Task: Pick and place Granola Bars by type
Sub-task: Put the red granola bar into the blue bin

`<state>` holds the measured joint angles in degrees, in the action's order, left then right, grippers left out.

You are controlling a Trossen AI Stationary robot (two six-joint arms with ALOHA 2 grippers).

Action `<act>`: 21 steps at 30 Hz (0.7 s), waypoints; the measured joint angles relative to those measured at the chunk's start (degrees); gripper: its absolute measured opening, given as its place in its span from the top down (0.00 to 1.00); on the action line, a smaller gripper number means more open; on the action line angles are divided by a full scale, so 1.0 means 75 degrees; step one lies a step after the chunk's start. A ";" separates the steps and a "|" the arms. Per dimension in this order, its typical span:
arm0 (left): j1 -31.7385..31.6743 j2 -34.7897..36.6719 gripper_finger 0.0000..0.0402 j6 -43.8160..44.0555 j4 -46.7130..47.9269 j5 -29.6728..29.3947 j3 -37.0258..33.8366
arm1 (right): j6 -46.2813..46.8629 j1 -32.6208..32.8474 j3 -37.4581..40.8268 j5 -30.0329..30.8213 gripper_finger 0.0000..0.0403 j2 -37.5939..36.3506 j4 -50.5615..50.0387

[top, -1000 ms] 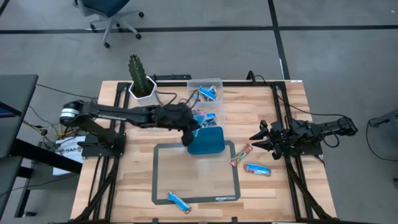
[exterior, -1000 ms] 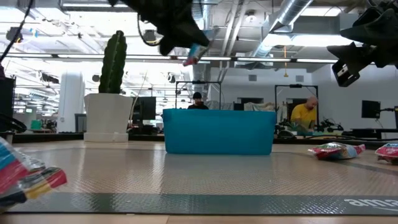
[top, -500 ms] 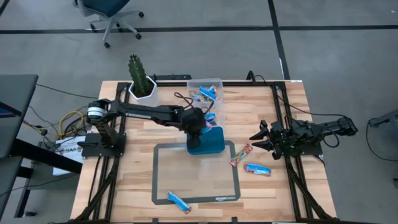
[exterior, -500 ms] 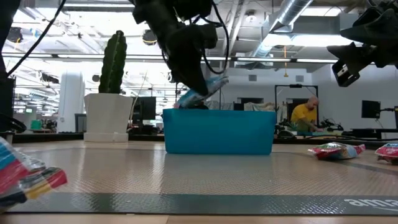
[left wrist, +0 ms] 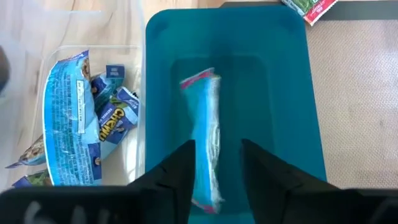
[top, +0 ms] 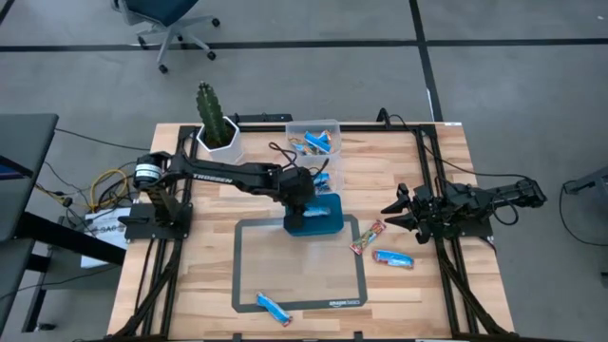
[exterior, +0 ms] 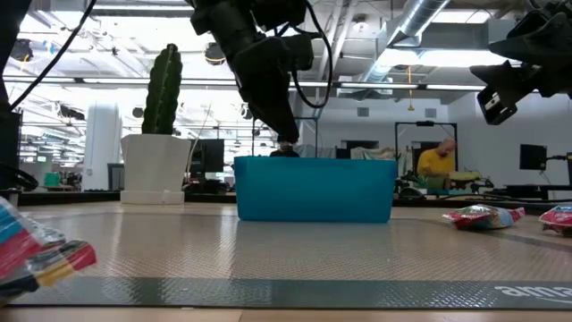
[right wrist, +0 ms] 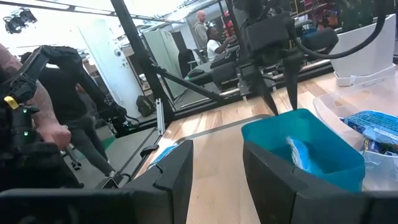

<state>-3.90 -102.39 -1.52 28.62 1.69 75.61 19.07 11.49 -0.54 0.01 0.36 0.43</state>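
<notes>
From above: my left gripper (top: 306, 203) hangs over the teal rectangular plastic tray (top: 331, 226), while my right gripper (top: 399, 211) waits well off to the side at the table's edge. A red-and-green wrapped bar (top: 368, 237) and a blue wrapped bar (top: 392, 257) lie between the two of us; a third blue bar (top: 273, 307) sits far toward the mat's near edge. Those three look left to sort.

At table height: my left fingers dip just behind the tray's rim, tips hidden.

Left wrist camera: my jaws stand apart, holding nothing; directly beneath them a light-blue wrapped granola bar (left wrist: 208, 138) lies on the tray floor, released as far as I can judge. Beside the tray, a clear plastic bin (left wrist: 93, 55) already holds several blue-wrapped bars.

Right wrist camera: my right jaws are spread and empty.
</notes>
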 joint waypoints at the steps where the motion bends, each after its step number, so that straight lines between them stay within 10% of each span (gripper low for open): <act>1: 0.0003 0.0000 0.69 0.0000 -0.0003 -0.0001 0.0000 | -0.0001 0.0003 0.0001 0.0000 0.67 -0.0003 0.0000; 13: 0.0246 0.0872 0.62 0.0221 0.0098 -0.0069 -0.0089 | 0.0000 0.0003 0.0000 0.0000 0.67 -0.0002 0.0000; 21: 0.1132 0.2924 0.62 0.0045 0.0160 -0.0450 -0.1805 | -0.0002 0.0000 0.0001 0.0000 0.67 0.0000 0.0000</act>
<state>4.59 -80.46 -1.18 29.82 -1.69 62.08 19.06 11.49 -0.53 0.01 0.36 0.43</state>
